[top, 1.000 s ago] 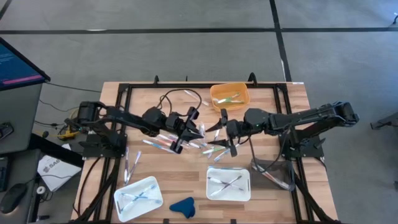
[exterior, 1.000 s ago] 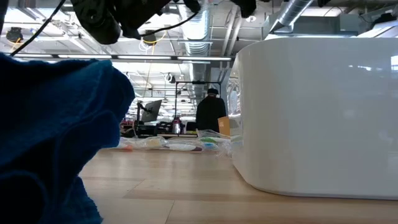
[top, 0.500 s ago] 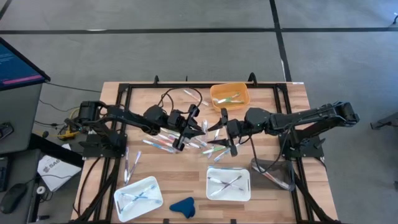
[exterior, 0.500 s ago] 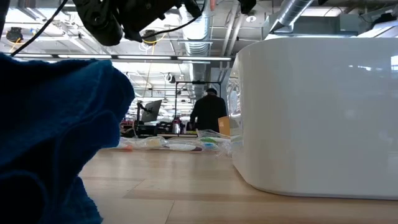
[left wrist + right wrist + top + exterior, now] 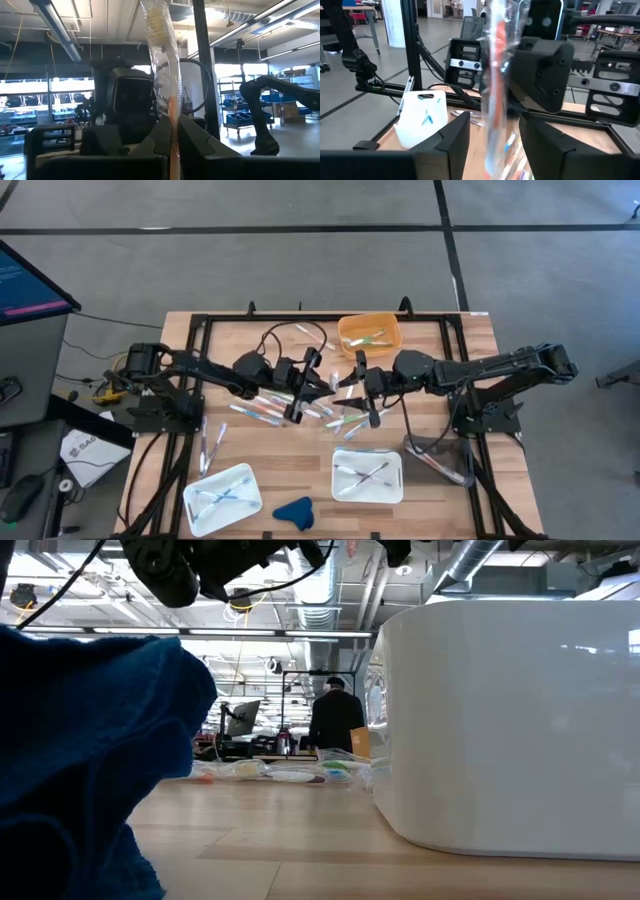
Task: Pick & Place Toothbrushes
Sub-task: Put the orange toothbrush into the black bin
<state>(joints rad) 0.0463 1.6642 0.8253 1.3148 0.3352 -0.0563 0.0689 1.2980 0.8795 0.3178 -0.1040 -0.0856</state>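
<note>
I've got both arms meeting over mid-table, above the loose toothbrushes [image 5: 268,410] scattered on the wood. Left gripper [image 5: 170,131] is clenched on a wrapped toothbrush [image 5: 162,65], orange handle in clear plastic, standing up between its fingers [image 5: 197,142]. From overhead that gripper sits just left of centre, w/ the brush angled toward the right arm. Right gripper [image 5: 492,135] faces it from the right; its fingers [image 5: 542,132] stand apart on either side of the same wrapped brush, and I can't tell whether they're touching the wrapper yet. Other brushes: a few in the orange bin [image 5: 369,335] at the far edge, crossed ones in the two white trays [image 5: 367,475] near me, a couple lying on the table's left side. Blue cloth lump [image 5: 294,510] sits at the near edge btwn the trays, filling the left of the low cam. A person stands in the room far behind the table.
</note>
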